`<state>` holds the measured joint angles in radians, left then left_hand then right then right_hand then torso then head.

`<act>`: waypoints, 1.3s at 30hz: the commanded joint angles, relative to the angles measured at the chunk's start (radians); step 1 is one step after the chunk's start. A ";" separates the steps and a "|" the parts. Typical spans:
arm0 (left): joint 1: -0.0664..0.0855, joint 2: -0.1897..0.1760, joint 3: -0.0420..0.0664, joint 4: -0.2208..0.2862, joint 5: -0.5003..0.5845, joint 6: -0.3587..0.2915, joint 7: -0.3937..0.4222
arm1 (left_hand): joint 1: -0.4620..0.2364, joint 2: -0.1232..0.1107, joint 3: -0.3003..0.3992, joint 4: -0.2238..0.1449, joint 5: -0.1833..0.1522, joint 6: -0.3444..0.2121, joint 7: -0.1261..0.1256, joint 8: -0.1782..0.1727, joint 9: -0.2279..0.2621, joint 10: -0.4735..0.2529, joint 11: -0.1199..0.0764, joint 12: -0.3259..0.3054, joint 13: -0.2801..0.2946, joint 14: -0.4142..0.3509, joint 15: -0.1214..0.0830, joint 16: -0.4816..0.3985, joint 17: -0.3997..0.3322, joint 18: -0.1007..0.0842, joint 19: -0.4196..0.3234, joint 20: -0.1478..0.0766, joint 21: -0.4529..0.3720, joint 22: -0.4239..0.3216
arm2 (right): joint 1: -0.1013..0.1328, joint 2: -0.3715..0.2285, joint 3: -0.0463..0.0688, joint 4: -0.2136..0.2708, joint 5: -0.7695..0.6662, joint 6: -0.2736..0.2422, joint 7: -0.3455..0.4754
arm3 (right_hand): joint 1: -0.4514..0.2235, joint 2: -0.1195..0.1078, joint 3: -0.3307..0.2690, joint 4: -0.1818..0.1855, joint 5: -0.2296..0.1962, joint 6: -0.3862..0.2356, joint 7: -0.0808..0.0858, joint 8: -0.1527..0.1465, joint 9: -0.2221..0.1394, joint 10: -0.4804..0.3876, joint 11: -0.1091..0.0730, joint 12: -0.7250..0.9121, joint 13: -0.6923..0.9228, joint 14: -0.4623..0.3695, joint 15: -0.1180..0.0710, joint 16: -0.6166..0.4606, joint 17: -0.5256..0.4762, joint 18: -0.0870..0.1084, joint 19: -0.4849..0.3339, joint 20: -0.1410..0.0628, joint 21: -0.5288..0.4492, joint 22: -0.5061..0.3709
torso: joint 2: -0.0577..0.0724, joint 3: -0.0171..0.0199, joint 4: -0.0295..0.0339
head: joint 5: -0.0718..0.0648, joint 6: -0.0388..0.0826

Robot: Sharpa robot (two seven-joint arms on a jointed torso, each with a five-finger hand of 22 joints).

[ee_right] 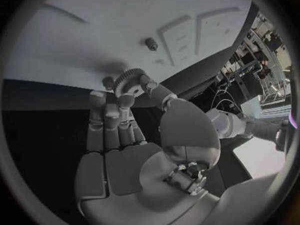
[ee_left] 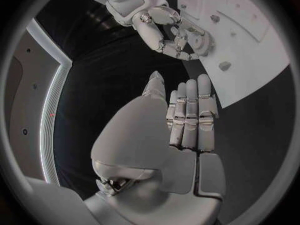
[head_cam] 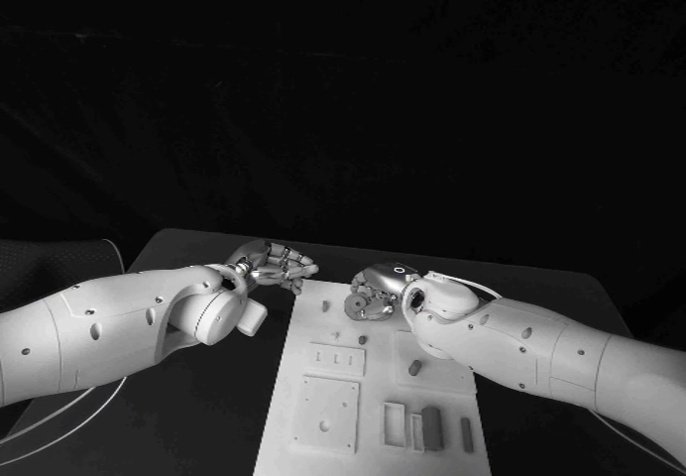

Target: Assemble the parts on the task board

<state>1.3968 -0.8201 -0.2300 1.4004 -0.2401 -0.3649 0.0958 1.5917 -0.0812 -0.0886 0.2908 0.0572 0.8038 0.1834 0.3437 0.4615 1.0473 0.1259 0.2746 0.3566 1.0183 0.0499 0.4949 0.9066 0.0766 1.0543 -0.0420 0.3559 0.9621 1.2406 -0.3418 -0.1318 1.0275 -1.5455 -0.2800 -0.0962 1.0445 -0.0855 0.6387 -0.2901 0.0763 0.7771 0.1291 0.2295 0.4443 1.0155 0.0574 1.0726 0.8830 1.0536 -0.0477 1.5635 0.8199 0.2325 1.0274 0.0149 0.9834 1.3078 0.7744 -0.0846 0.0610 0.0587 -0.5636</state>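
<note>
Fingers of the right hand (head_cam: 379, 291) curl over the far edge of the white task board (head_cam: 322, 342) in the head view, closed around a small toothed part that is hard to make out from here; the left hand (head_cam: 272, 264) sits just off the board's far left corner above the black table (head_cam: 200, 407), its fingers bent but holding nothing. Nearer on the board lie two raised square plates (head_cam: 332, 397) and a row of small upright blocks (head_cam: 426, 424), and a short peg (head_cam: 414, 367) stands well apart from the hands. From the left wrist, that hand's fingers (ee_left: 190, 115) lie straight, side by side, over bare table beside the board's edge, gripping nothing, while the right hand opposite is curled on the board's corner. From the right wrist, the fingertips (ee_right: 125, 101) pinch a small gear (ee_right: 129, 78) with its teeth plainly visible, held at the board's edge; a single peg (ee_right: 151, 43) stands on the board beyond it.
</note>
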 commanded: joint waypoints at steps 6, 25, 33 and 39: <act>0.001 0.001 0.001 0.003 -0.002 0.000 0.012 | -0.007 -0.001 -0.002 0.000 -0.001 0.001 0.004 -0.003 0.001 -0.002 -0.002 -0.005 -0.001 -0.004 0.001 -0.005 0.001 0.019 0.001 -0.007 -0.006 0.001 | -0.001 0.005 -0.001 -0.004 -0.020 -0.007 -0.002 | 0.008 -0.001 0.001 0.003 -0.005 0.055 0.040 0.026 0.011 -0.005 -0.002 0.006 -0.002 0.004 -0.002 0.002 -0.002 0.029 0.004 -0.004 0.006 0.012 | 0.000 -0.0003 -0.0002 | 0.005 -0.009; 0.001 0.005 0.001 0.001 -0.002 -0.001 0.007 | -0.006 -0.002 -0.003 0.001 -0.001 -0.002 0.006 -0.006 0.001 -0.006 0.000 -0.007 -0.002 -0.004 0.001 -0.005 0.001 0.019 0.001 -0.007 -0.008 0.002 | -0.011 0.029 -0.008 -0.043 -0.027 -0.022 0.001 | 0.010 -0.007 0.001 0.002 -0.006 0.052 0.040 0.024 0.009 -0.005 -0.001 0.006 -0.003 0.005 -0.001 0.001 -0.003 0.029 0.005 -0.004 0.005 0.011 | 0.000 0.0005 0.0005 | 0.013 -0.007; 0.001 0.006 0.001 0.001 -0.002 0.000 0.007 | -0.005 -0.002 -0.003 0.001 -0.001 -0.003 0.006 -0.006 0.001 -0.006 0.000 -0.008 -0.002 -0.004 0.001 -0.005 0.001 0.019 0.002 -0.007 -0.008 0.002 | -0.013 0.032 -0.010 -0.049 -0.027 -0.021 0.002 | 0.011 -0.008 0.001 0.003 -0.006 0.052 0.040 0.025 0.009 -0.006 -0.001 0.006 -0.004 0.005 -0.001 0.000 -0.003 0.029 0.005 -0.004 0.005 0.011 | 0.000 0.0013 -0.0007 | 0.012 -0.007; 0.001 0.007 0.001 -0.001 -0.002 0.000 0.007 | -0.005 -0.002 -0.003 0.001 -0.001 -0.003 0.006 -0.006 0.001 -0.006 0.000 -0.008 -0.002 -0.004 0.001 -0.005 0.001 0.019 0.002 -0.007 -0.008 0.003 | -0.018 0.041 -0.013 -0.061 -0.030 -0.018 0.001 | 0.011 -0.008 0.001 0.003 -0.006 0.053 0.040 0.025 0.008 -0.006 -0.001 0.006 -0.004 0.005 -0.001 0.000 -0.004 0.029 0.005 -0.004 0.005 0.011 | 0.000 0.0011 0.0003 | 0.011 -0.013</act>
<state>1.3969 -0.8157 -0.2299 1.3984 -0.2401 -0.3654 0.0945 1.5917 -0.0812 -0.0886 0.2908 0.0572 0.8038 0.1834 0.3437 0.4612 1.0473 0.1258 0.2708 0.3558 1.0183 0.0499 0.4949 0.9067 0.0765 1.0565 -0.0441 0.3519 0.9637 1.2247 -0.3043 -0.1436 0.9706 -1.5608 -0.2996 -0.0974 1.0506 -0.0924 0.6390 -0.2897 0.0732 0.7805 0.1259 0.2295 0.4443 1.0174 0.0555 1.0726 0.8803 1.0516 -0.0458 1.5635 0.8180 0.2328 1.0294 0.0131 0.9833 1.3075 0.7744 -0.0835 0.0607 0.0705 -0.5734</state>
